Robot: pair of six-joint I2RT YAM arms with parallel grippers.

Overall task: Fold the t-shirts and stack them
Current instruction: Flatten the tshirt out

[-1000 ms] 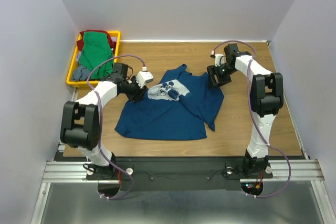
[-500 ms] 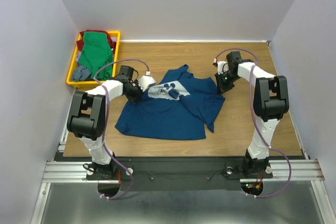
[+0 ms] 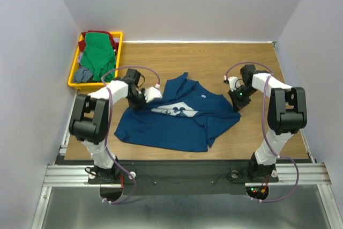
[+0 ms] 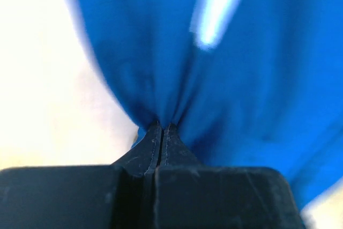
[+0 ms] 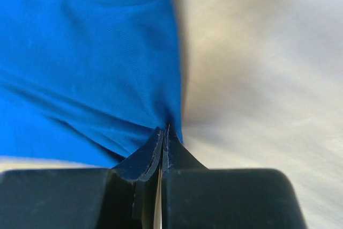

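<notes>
A large navy-blue t-shirt point(image 3: 171, 122) with a white print lies spread and rumpled across the middle of the wooden table. My left gripper point(image 3: 143, 99) is shut on the shirt's left upper edge; in the left wrist view blue cloth point(image 4: 214, 79) bunches into the closed tips of that gripper point(image 4: 162, 127). My right gripper point(image 3: 237, 102) is shut on the shirt's right edge; the right wrist view shows that gripper point(image 5: 165, 130) pinching the cloth point(image 5: 96, 68) at its border. A green t-shirt point(image 3: 98, 52), a dark red one point(image 3: 96, 33) and a grey-blue one point(image 3: 81, 73) lie piled at the back left.
A yellow plastic tray point(image 3: 119, 38) holds the piled shirts against the left wall. Bare wood point(image 3: 214, 57) lies behind the navy shirt, and the right wall stands close to my right arm.
Both grippers went from open to shut on the navy shirt's edges. The right one has pulled its side out to the right and nearer, stretching the shirt wider; the left one shifted slightly.
</notes>
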